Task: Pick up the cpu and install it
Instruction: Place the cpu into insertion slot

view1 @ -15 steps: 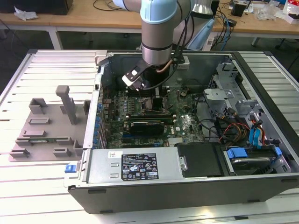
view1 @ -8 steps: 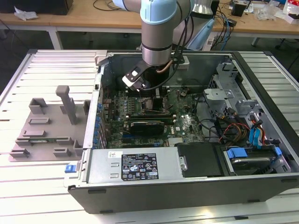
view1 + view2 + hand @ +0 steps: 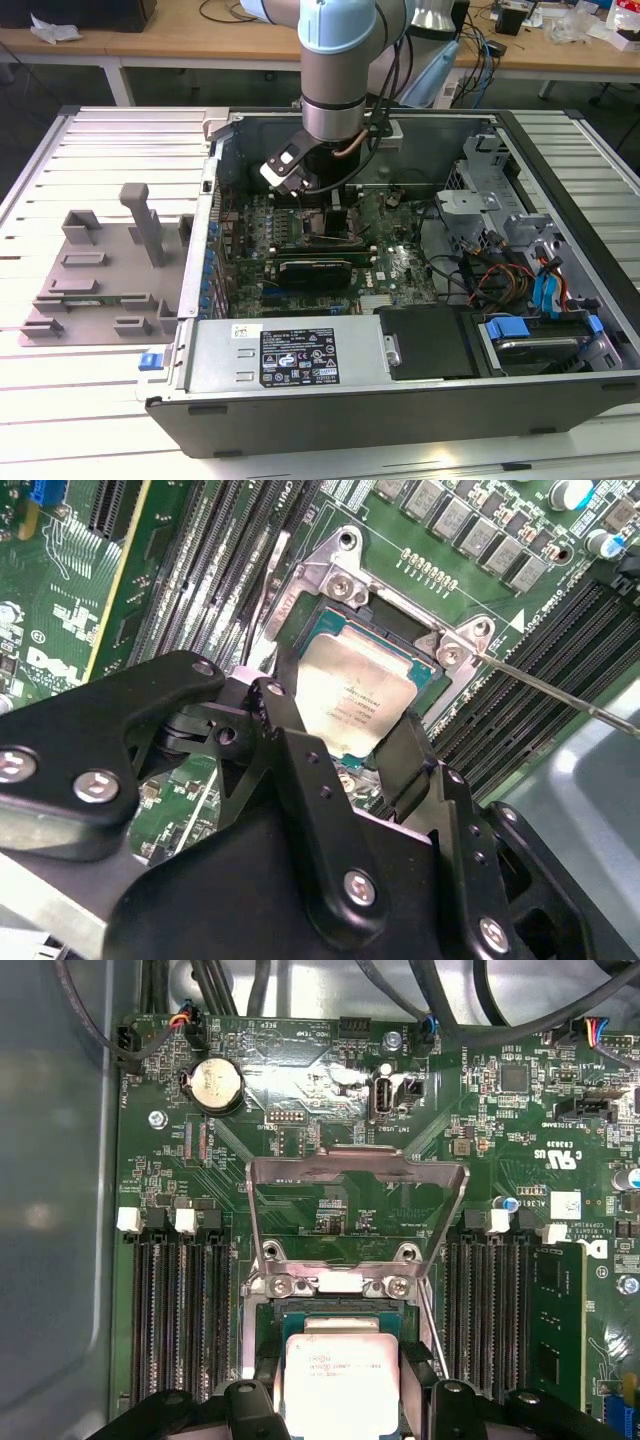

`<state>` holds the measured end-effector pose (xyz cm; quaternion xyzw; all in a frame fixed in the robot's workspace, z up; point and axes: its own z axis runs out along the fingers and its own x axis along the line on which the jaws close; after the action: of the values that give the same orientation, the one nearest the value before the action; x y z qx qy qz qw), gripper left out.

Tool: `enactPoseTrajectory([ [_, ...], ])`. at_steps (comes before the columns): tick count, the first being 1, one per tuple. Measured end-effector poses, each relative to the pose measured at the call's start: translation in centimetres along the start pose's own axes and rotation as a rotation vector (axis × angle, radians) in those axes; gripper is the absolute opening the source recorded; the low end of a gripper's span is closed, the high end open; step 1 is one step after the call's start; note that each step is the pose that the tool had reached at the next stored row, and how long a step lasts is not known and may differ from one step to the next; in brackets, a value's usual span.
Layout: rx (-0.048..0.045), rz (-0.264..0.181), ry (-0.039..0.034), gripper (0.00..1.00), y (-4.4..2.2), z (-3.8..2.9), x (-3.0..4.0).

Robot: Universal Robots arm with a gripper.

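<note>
Silvery cpu (image 3: 342, 1385) in end effector (image 3: 340, 1370); over socket (image 3: 300, 1318)

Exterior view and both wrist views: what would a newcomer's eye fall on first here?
First, in the exterior view, the big arm with its wrist down inside the open computer case. Then, in both wrist views, the silvery cpu held by the black gripper right over the socket. In the first wrist view the socket's metal load plate stands flipped open.
</note>
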<state>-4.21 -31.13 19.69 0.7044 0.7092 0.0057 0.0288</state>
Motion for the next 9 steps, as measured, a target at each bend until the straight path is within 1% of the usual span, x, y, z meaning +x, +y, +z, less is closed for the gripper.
enactPoseTrajectory([
  [4, -0.0004, 0.002, 0.0006, 0.55, 0.0, 0.03, -0.06],
  [9, 0.0002, 0.005, -0.0005, 0.55, -0.01, 0.07, -0.13],
])
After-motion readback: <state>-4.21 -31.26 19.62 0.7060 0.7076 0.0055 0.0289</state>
